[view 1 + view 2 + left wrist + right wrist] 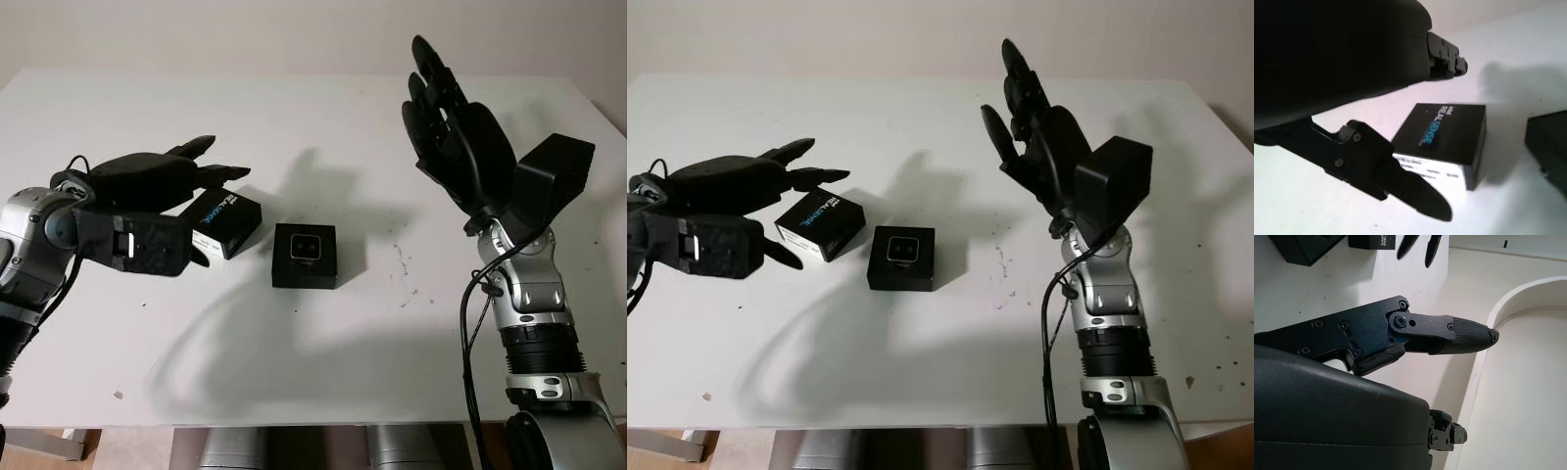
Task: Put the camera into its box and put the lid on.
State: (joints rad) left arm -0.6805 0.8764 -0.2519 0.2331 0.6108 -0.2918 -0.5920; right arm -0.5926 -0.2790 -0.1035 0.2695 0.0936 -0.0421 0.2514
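Your white surface (pixel 323 372) carries two black items near its middle. The black rectangular cardboard lid (pixel 224 220) reads "REALSENSE" in white and blue lettering on its top face, with a smaller word above that you cannot make out; a white printed label strip runs along one side wall, text too small to read. The lid lies flat, turned at an angle to the surface edge.

Just beside it, apart by a narrow gap, sits the open square black box (pixel 305 256). Inside it you see the small grey camera (pixel 305 247), seated in the recess and facing up. The box has no lid on it.

Your left robot hand (pixel 162 181) hovers over the near end of the lid, released, holding nothing; contact with the lid cannot be confirmed. Your right robot hand (pixel 456 132) is raised well above the surface, well apart from the box, fingers pointing up, released and holding nothing.
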